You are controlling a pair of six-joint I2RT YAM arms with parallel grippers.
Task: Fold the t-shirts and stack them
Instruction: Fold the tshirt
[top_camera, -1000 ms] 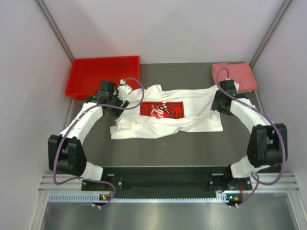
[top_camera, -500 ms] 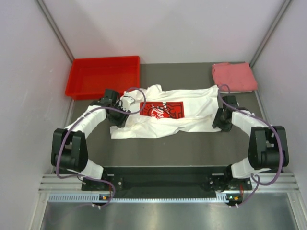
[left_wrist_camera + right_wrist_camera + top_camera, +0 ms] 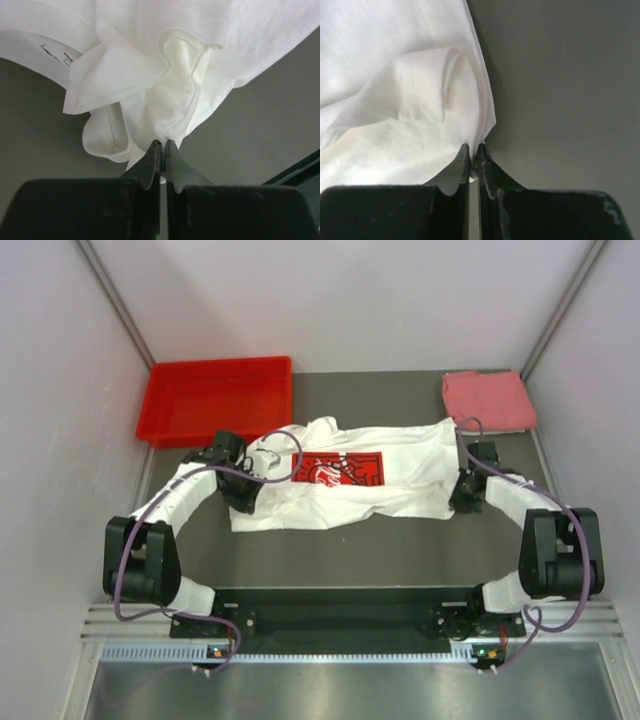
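A white t-shirt [image 3: 340, 480] with a red printed logo lies spread and rumpled across the middle of the dark table. My left gripper [image 3: 246, 502] is shut on a bunched fold at its near-left corner; in the left wrist view the white cloth [image 3: 165, 75] is pinched between the gripper tips [image 3: 163, 144]. At the near-right corner my right gripper [image 3: 460, 502] is shut on the hem, and the right wrist view shows the layered edge [image 3: 420, 100] caught between the tips [image 3: 473, 147]. A pink-red t-shirt [image 3: 488, 400], folded square, lies at the far right.
A red plastic bin [image 3: 215, 400] stands at the far left, just behind my left arm. Pale walls close in both sides and the back. The arm bases and a metal rail run along the near edge.
Both grippers came nearer along the shirt's sides to its near corners and shut on the cloth. The near-right corner has drawn in slightly.
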